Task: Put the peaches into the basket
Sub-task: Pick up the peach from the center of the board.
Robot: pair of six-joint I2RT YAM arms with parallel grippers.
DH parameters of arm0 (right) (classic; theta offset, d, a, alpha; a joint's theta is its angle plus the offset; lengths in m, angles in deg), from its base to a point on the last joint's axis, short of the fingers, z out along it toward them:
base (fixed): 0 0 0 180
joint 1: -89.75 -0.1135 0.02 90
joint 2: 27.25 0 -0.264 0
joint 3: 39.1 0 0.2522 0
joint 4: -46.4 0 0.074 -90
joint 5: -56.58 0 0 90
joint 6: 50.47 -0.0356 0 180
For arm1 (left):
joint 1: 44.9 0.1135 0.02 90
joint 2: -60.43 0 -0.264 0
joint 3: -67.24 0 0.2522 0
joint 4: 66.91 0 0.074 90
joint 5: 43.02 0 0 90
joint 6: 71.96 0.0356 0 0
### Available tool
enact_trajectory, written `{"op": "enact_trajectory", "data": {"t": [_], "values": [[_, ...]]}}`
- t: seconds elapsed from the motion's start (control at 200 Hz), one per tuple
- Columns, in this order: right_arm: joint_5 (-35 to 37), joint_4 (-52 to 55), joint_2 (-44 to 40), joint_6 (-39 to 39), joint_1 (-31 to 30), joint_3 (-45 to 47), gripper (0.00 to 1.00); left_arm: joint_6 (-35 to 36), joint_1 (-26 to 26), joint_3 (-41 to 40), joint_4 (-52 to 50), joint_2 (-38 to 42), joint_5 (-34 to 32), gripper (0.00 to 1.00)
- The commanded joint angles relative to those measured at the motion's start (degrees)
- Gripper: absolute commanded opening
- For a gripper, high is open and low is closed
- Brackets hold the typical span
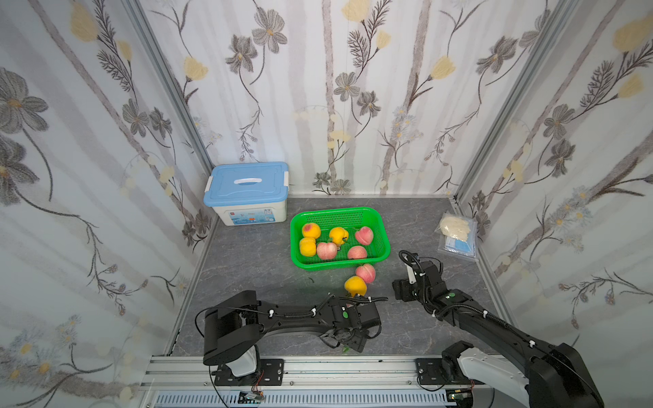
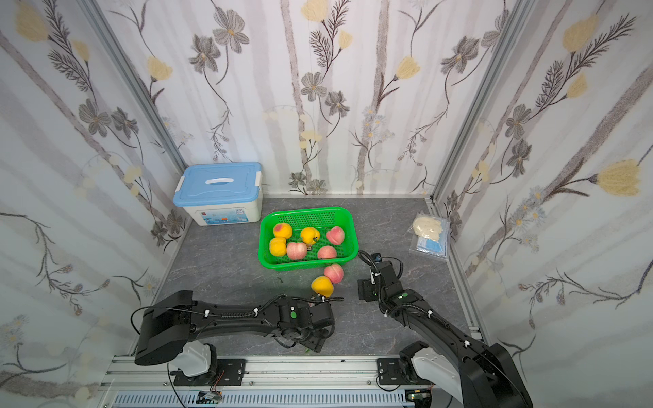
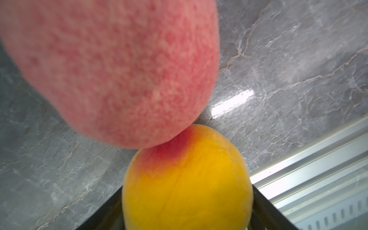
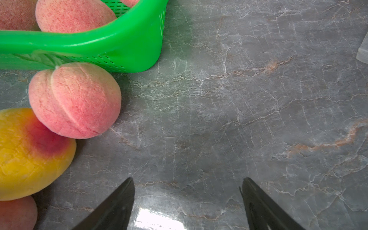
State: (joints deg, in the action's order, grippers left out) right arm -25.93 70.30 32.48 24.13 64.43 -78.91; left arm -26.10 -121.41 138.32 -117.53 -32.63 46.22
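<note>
Near the front rail (image 1: 318,367) of the grey marble-patterned surface (image 1: 247,275), the left end effector (image 3: 187,189) is closed on a round yellow-orange toy peach with a red blush (image 3: 185,169), with its black fingers (image 3: 262,215) against either side. A blurred pink-red toy peach (image 3: 111,69) fills the left wrist view right beside the held fruit; whether they touch I cannot tell. In both top views the left arm (image 1: 300,314) hides this grip.

Further back, a bright green rectangular perforated plastic basket (image 1: 339,265) stands near the middle of the surface. It holds six peaches (image 1: 327,250), three yellow-orange and three pink-red. Just in front of its near wall lies a second pink peach (image 1: 365,273), which rests against that wall in the right wrist view. A second yellow peach (image 1: 355,286) touches it on the near side.

The right end effector (image 4: 187,205) hangs to the right of these two fruits, its jaws wide apart over bare surface and holding nothing. A white storage box with a blue lid (image 1: 247,192) sits in the back left corner.
</note>
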Motion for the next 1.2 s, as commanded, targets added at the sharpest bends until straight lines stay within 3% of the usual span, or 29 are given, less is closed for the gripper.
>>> {"op": "enact_trajectory", "data": {"t": [0.0, 0.599, 1.194], "values": [[0.1, -1.3, 0.2, -0.7, -0.2, -0.4, 0.85, 0.0, 0.0, 0.0, -0.7, 1.0, -0.4, 0.82], [0.4, -1.3, 1.3, -0.5, -0.4, -0.9, 0.85, 2.3, 0.0, 0.9, -3.2, 5.8, -0.8, 0.82], [1.0, -1.1, 1.1, -0.5, -0.5, -0.9, 0.85, 2.3, 0.5, -0.1, -5.6, 16.7, -7.3, 0.83]]}}
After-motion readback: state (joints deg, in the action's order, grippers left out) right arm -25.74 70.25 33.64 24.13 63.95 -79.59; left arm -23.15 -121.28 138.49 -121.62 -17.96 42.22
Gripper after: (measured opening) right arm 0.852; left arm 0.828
